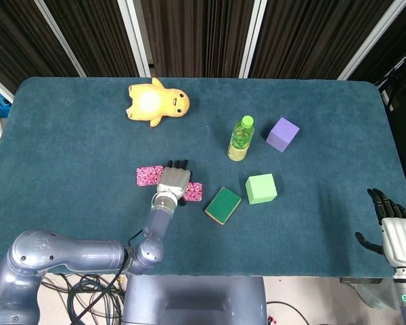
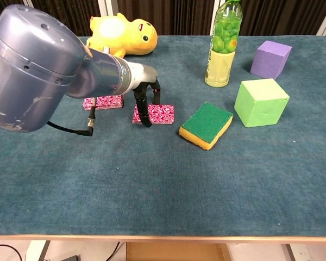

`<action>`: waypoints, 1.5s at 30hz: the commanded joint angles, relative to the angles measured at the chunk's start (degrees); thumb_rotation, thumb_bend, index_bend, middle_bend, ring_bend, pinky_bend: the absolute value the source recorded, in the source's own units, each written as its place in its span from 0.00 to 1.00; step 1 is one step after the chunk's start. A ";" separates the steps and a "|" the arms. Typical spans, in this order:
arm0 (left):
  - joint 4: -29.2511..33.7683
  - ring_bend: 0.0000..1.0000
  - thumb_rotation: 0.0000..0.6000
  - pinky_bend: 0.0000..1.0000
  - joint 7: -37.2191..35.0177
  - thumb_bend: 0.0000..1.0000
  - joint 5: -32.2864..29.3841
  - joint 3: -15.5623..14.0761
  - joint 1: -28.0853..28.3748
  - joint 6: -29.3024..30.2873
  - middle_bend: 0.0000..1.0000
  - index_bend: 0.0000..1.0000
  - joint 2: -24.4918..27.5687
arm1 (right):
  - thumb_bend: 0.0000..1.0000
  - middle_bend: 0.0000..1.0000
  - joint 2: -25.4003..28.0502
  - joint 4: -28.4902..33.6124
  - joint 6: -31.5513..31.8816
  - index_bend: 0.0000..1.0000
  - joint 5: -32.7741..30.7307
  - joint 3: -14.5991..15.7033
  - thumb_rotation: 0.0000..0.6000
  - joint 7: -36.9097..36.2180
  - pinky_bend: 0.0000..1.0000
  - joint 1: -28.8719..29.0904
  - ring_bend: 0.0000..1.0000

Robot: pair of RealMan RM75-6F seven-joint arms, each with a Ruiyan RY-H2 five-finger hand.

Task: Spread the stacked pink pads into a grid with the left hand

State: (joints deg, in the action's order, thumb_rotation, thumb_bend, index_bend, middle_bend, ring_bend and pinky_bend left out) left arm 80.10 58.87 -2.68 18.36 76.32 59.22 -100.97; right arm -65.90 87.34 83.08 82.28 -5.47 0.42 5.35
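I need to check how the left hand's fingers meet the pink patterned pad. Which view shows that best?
The chest view: the left hand has dark fingers coming down onto the pink patterned pad, seen side-on. In the head view, the hand covers part of that pad.

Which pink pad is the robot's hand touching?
The right-hand pink pad, nearest the sponge. The left hand rests on it; the other pad lies apart.
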 commanded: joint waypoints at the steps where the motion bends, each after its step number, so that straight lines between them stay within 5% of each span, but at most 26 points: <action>1: 0.14 0.00 1.00 0.00 0.00 0.19 0.16 0.22 -0.07 0.16 0.07 0.31 0.04 | 0.20 0.08 0.03 0.06 0.00 0.00 -0.08 -0.02 1.00 0.00 0.22 -0.03 0.17; 21: 2.84 0.00 1.00 0.00 0.06 0.19 2.02 1.60 -0.60 1.71 0.07 0.30 1.52 | 0.20 0.10 0.04 0.56 -0.31 0.00 -0.73 -0.15 1.00 0.70 0.22 -0.04 0.17; 34: 8.72 0.00 1.00 0.00 -1.74 0.19 5.40 0.00 -4.90 3.49 0.07 0.32 10.43 | 0.20 0.10 -0.04 0.71 -0.57 0.00 -0.97 -0.14 1.00 1.14 0.22 -0.01 0.17; 45: 2.96 0.00 1.00 0.00 -4.39 0.17 0.85 -1.27 -8.25 -2.38 0.07 0.32 12.06 | 0.20 0.10 -0.29 0.82 -0.98 0.00 -1.45 -0.20 1.00 2.08 0.22 0.15 0.17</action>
State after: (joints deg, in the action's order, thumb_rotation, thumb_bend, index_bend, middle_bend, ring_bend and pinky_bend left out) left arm 83.82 54.60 -1.33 17.34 68.28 57.48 -88.84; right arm -66.19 88.16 82.10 80.84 -5.66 2.51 5.50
